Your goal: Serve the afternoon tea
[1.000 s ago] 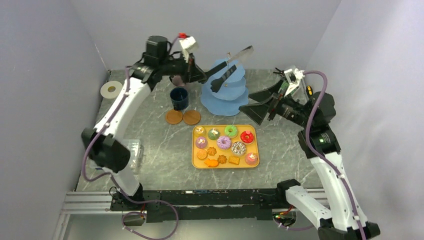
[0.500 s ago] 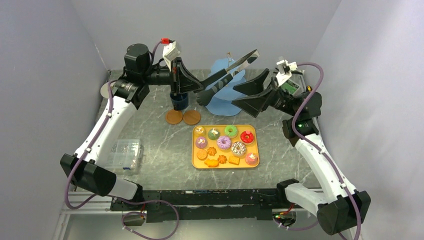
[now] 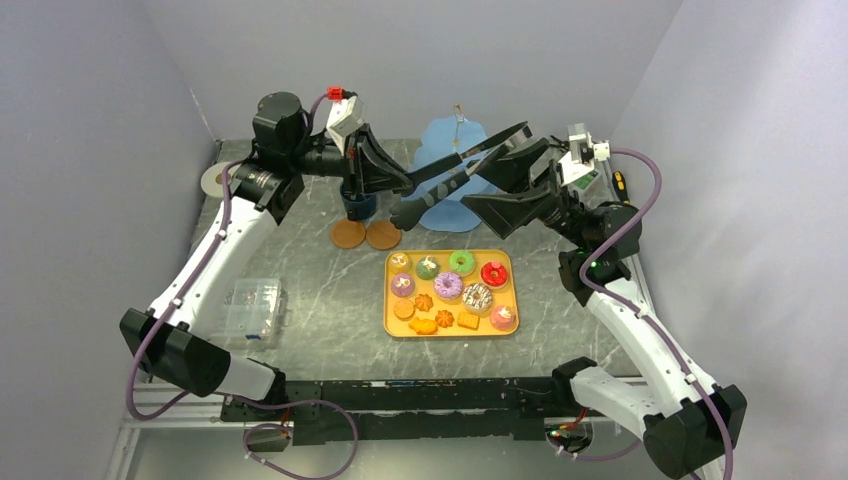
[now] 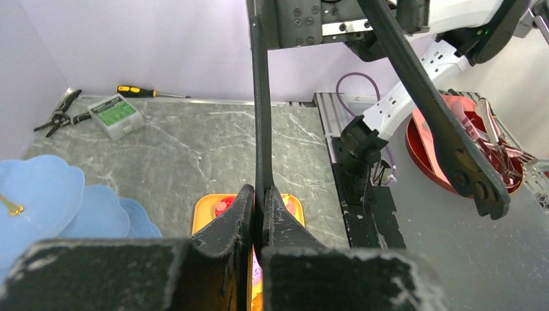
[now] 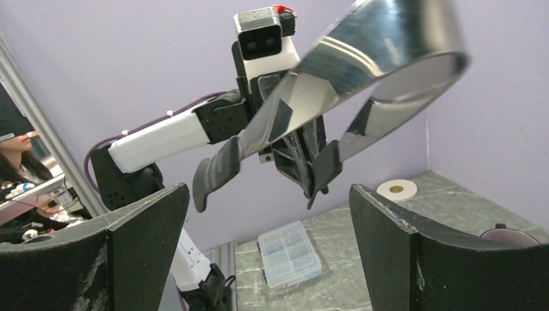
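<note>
The left claw (image 3: 404, 185) is closed tight on one arm of the black tongs (image 3: 460, 165) and holds them in the air, above the blue stand (image 3: 455, 212). The tongs slant upward to the right, and their bent metal end reaches between the fingers of the right claw (image 3: 481, 185). This right claw is spread wide and grips nothing; in the right wrist view the shiny bend of the tongs (image 5: 336, 71) hangs just in front of it.

The sweets are all on the yellow tray (image 3: 480, 333), on the surface in front of the stand: doughnuts (image 3: 448, 285) and cupcakes in the back rows, orange biscuits (image 3: 435, 320) in the front row. The dark-blue mug (image 3: 358, 205) stands under the left claw, half hidden by it, with two brown coasters (image 3: 348, 234) just before it. The mauve mug (image 5: 511, 234) shows only in the right wrist view. A white tape roll (image 3: 217, 178) and a clear plastic box (image 3: 250, 300) lie at the left side.
</note>
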Controlling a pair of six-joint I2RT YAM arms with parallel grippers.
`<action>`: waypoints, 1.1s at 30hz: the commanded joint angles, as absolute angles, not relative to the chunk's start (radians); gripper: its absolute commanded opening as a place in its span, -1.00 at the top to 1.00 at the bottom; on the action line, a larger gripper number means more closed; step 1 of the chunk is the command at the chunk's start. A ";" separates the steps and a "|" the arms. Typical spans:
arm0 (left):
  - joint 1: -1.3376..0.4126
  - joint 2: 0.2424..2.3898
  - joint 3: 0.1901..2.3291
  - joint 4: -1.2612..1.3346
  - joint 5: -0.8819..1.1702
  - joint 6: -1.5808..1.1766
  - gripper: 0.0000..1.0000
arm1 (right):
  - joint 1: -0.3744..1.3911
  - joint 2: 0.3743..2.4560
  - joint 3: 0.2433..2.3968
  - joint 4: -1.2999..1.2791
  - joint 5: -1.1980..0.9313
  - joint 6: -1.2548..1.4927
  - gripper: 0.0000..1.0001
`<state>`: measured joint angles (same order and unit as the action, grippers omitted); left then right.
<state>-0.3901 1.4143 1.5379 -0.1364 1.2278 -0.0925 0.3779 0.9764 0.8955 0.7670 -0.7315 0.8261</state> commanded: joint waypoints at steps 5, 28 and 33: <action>-0.417 1.371 1.603 -0.180 1.284 0.042 0.94 | 0.380 1.000 0.991 0.804 -0.787 0.794 -0.99; -0.423 1.358 1.586 -0.124 1.278 0.006 0.94 | 0.415 1.143 1.015 1.009 -0.822 0.956 -0.99; -0.423 1.358 1.584 -0.132 1.252 0.023 0.94 | 0.426 1.139 1.021 0.997 -0.826 0.931 -0.99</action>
<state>-0.4160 1.3956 1.5597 -0.1764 1.2541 0.0154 0.4183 1.1458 0.9741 0.9466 -0.8150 0.9463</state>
